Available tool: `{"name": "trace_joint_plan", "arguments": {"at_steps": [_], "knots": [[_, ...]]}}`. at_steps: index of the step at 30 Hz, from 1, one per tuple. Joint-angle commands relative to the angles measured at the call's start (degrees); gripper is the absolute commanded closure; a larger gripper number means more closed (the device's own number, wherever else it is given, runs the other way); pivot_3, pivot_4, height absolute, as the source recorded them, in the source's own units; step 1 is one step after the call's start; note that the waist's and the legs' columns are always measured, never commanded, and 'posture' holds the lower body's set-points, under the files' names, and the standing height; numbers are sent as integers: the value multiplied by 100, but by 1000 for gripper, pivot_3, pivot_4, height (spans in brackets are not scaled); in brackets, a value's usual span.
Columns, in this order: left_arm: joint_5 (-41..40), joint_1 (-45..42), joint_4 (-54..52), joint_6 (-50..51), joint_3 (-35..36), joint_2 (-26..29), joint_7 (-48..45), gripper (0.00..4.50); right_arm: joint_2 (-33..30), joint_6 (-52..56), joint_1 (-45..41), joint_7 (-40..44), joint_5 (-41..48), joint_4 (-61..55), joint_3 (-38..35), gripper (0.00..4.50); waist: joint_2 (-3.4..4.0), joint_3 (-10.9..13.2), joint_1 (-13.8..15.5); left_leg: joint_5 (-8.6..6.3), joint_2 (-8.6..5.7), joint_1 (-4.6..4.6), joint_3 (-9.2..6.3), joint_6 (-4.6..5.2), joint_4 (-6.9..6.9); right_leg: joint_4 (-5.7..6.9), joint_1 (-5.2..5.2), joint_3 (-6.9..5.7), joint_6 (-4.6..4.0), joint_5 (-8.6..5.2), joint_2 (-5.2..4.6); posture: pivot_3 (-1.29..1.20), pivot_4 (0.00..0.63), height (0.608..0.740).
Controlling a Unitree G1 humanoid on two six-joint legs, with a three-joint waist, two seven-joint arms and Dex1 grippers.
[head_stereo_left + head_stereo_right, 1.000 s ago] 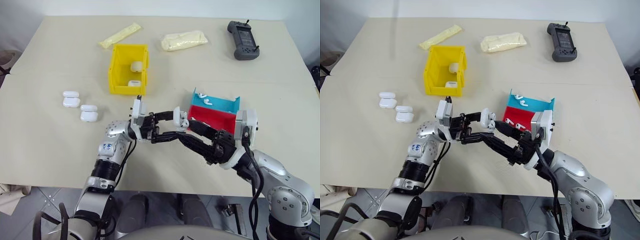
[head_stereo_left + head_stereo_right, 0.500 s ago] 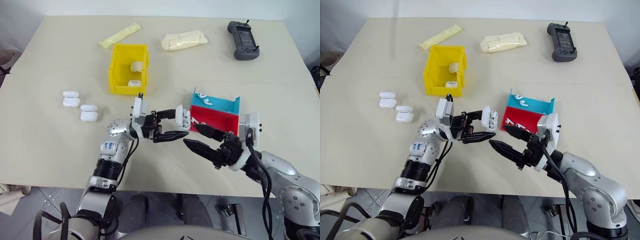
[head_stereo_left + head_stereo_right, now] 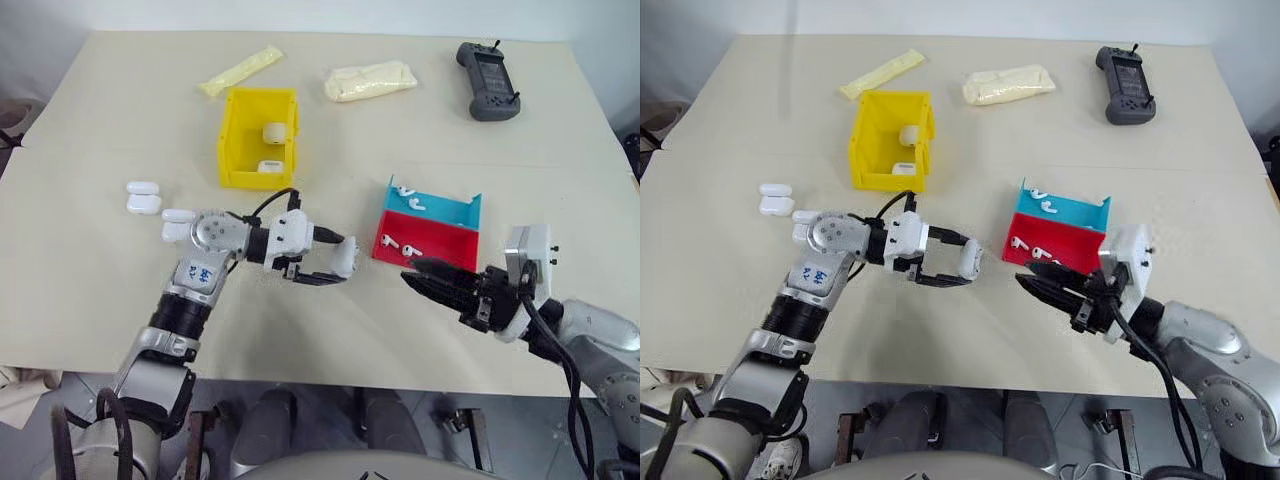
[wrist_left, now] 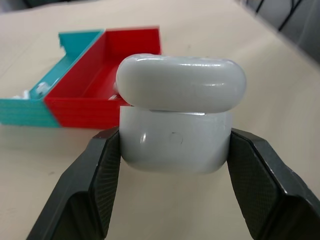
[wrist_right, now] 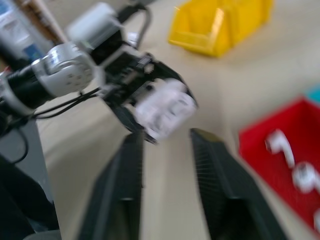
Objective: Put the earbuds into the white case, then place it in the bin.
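My left gripper [image 3: 336,266] is shut on the white case [image 4: 176,142], holding it by its sides just above the table, with the lid open. To its right, my right gripper [image 3: 407,273] points toward the case and stands apart from it. Its fingers [image 5: 220,190] are a narrow gap apart with nothing between them. Earbuds lie in the red tray [image 3: 393,241] and in the blue tray [image 3: 404,190]. The yellow bin [image 3: 228,140] stands farther back on the table, with two white cases [image 3: 272,132] inside.
The red tray [image 3: 440,245] and blue tray [image 3: 445,208] sit joined between my right gripper and the table's middle. More white cases [image 3: 142,197] lie at the left beside my left arm. A black controller [image 3: 486,80] and two pale packets [image 3: 368,80] lie at the far edge.
My right gripper drew back to the right, away from the case, and its fingers closed in. My left gripper rolled and sank a little with the case, its elbow swinging out to the left.
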Motion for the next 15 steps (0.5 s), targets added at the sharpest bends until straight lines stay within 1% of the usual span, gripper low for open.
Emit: {"name": "trace_joint_plan", "arguments": {"at_steps": [1, 4, 8, 13, 15], "knots": [[-14, -154, -136, 228, -71, -118, 178, 1685, -49, 186, -592, -195, -24, -144, 453, 4489, -2, 1, 0, 0, 2, 0, -1, 0, 1, 0, 0, -2, 0, 0, 1, 0, 150, 740], [-83, -98, -266, 269, -117, -183, 168, 1685, 123, 397, -1120, -486, -57, -3, 854, 4489, -5, 3, -5, 0, 1, -4, -2, 0, 0, -1, -4, 0, 0, 0, -2, 0, 150, 740], [-147, 31, -465, 352, -127, -249, 216, 1685, 341, 569, -1538, -742, -239, 324, 1182, 4489, -9, 5, -3, 0, -1, -5, -3, -1, 2, -1, -5, -1, 0, 0, -5, 0, 150, 740], [-162, 132, -570, 308, -180, -229, 157, 1685, 401, 645, -1771, -755, -554, 636, 1412, 4489, -9, 5, 2, 0, -2, -5, -3, -1, 3, 0, -5, -2, 0, 0, -7, 0, 150, 740], [-200, 154, -600, 327, -160, -228, 149, 1685, 329, 679, -1778, -708, -689, 682, 1462, 4489, -9, 5, 2, 0, -3, -5, -3, -1, 3, 0, -5, -2, 0, 0, -8, 0, 150, 740]]}}
